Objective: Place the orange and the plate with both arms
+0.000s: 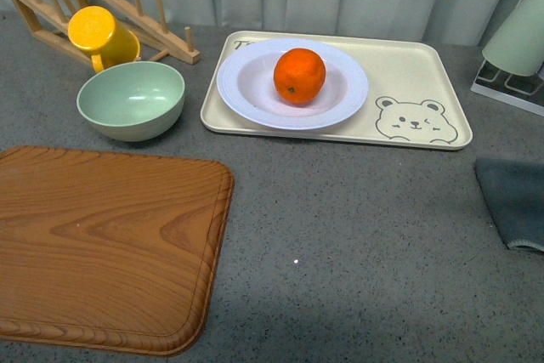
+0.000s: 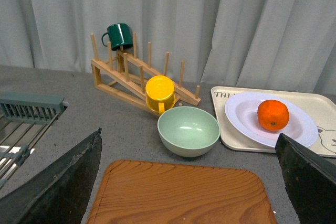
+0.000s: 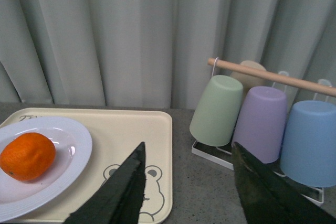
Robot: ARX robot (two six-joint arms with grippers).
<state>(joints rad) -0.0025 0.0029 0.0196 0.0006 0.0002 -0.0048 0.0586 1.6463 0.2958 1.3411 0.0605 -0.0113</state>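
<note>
The round dimpled orange (image 1: 299,76) sits in the white ridged-rim deep plate (image 1: 246,91) on the beige rectangular bear-print tray (image 1: 408,70). The left gripper (image 2: 189,182) gapes wide and empty; the right gripper (image 3: 189,187) is parted, holding nothing.

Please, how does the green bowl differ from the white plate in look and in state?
The green bowl is deep with steep walls; the white plate is wider and shallower, with a broad rim. The bowl is empty, while the plate holds the orange. The bowl stands directly on the grey counter; the plate lies on the beige bear tray. Both are round and upright.
</note>
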